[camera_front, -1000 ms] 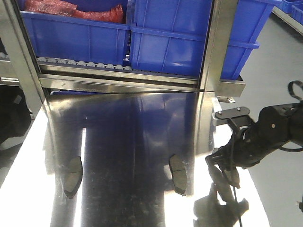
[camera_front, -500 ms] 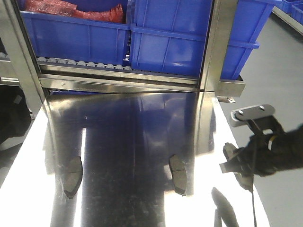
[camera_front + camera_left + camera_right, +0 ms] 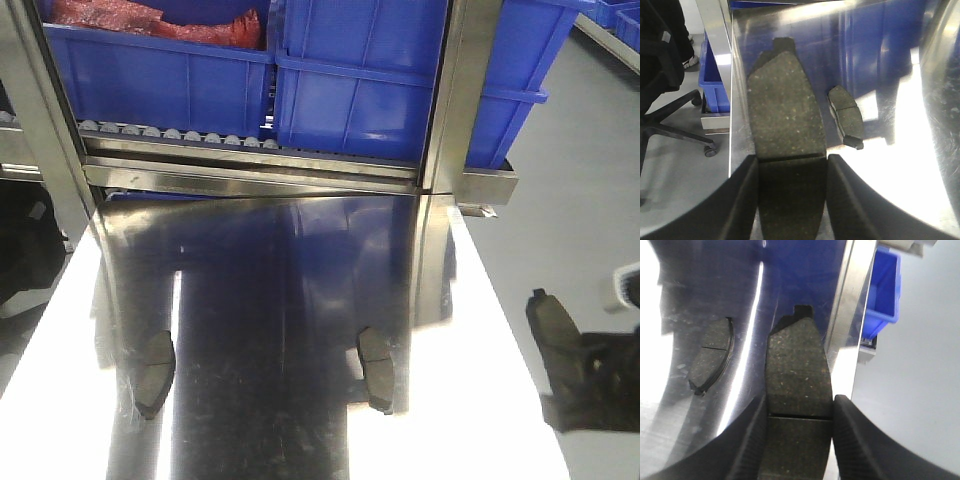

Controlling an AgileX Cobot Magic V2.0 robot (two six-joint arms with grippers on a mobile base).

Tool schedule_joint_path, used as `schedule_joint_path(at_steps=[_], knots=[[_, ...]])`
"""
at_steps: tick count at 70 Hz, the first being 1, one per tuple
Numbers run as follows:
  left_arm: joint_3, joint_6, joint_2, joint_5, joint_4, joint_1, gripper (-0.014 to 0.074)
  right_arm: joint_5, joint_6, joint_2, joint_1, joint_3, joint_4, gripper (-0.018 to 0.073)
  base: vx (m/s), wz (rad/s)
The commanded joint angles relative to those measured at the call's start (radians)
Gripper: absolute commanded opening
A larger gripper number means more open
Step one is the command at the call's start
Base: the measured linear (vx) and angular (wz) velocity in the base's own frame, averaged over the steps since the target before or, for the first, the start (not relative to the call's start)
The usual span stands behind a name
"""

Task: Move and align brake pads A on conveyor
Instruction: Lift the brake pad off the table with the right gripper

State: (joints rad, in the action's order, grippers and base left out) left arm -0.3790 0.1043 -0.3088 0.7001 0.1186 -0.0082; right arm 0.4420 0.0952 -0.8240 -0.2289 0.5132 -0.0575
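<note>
Two brake pads A lie flat on the shiny steel tabletop [image 3: 300, 300], one at the left [image 3: 155, 372] and one near the middle [image 3: 377, 368]. My right gripper [image 3: 799, 412] is shut on a third pad [image 3: 797, 365], which hangs off the table's right edge over the grey floor and also shows as the held pad [image 3: 552, 340] in the front view. My left gripper [image 3: 792, 170] is shut on a fourth pad [image 3: 785, 120] above the table's left edge, with a lying pad [image 3: 846, 116] just beyond it. The roller conveyor is in view at the table's far end.
Blue bins [image 3: 350, 90] sit on a roller rack at the table's far end, between steel posts [image 3: 455, 100]. A black office chair [image 3: 660, 85] and a blue bin [image 3: 715, 85] stand on the floor left of the table. Grey floor [image 3: 590, 200] lies to the right.
My right gripper has carried its pad rightward and toward the camera, off the table's right edge and partly out of the front view. The two pads on the table have not moved.
</note>
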Motion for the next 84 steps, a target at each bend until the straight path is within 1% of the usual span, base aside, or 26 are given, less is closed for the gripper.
schedule_joint_path(at_steps=[1,10,22,84], knots=[[-0.028,-0.004,-0.006,-0.084,0.011,-0.006,0.0157,-0.091,0.009,0.1,0.002,-0.021,0.004,0.01,0.0,0.0],[-0.028,-0.004,-0.006,-0.084,0.011,-0.006,0.0157,-0.094,0.009,0.214,0.002,-0.072,0.004,0.01,0.0,0.0],[-0.028,-0.004,-0.006,-0.084,0.011,-0.006,0.0157,-0.066,0.009,0.297,0.002,-0.074,0.004,0.01,0.0,0.0],[-0.028,-0.004,-0.006,-0.084,0.011,-0.006,0.0157,-0.06,0.009,0.309,0.002,-0.074,0.004,0.01,0.0,0.0]])
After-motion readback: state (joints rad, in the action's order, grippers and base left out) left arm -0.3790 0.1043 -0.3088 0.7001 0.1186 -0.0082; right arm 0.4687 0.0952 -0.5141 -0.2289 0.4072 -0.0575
